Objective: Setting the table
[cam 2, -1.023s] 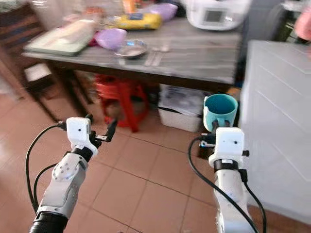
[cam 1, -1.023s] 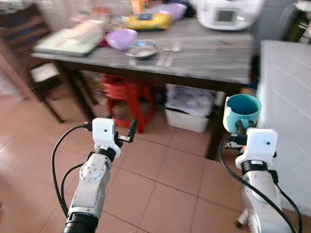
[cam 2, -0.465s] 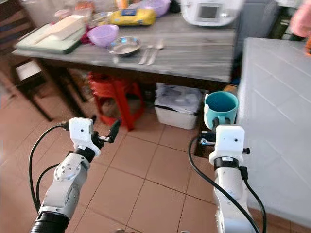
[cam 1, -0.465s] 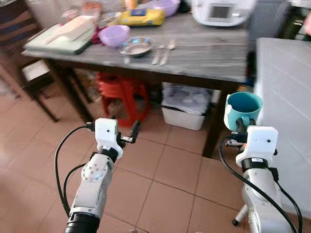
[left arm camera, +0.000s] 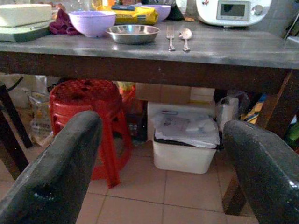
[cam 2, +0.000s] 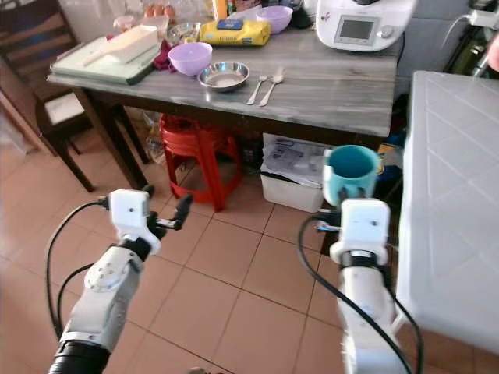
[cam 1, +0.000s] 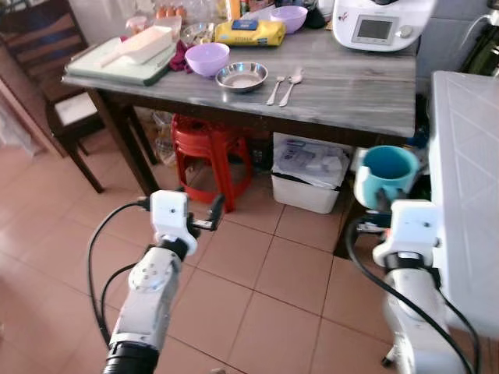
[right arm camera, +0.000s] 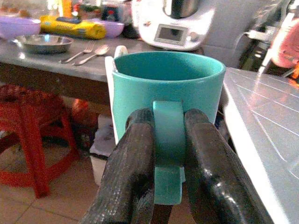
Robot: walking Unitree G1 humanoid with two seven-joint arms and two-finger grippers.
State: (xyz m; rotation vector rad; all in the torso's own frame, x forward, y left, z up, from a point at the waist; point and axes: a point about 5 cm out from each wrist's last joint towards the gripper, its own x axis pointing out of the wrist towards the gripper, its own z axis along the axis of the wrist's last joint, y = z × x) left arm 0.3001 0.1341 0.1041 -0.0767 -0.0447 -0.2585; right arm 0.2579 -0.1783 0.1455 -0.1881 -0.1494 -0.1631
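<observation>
While the right gripper [right arm camera: 168, 154] is held above the tiled floor, its two black fingers [right arm camera: 133, 158] are clenched on the handle of a teal mug [right arm camera: 166, 93], which stands upright just beyond the jaws. Left gripper [left arm camera: 161, 158]: jaws released, spread wide, nothing between them. Ahead of both jaws, well apart: grey wooden table [cam 1: 351, 86] bearing steel bowl [cam 1: 242, 76], fork [cam 1: 274, 87], spoon [cam 1: 291, 82], purple bowl [cam 1: 207, 58]. Under the table: red stool [cam 1: 210, 148], white bin [cam 1: 308, 175].
</observation>
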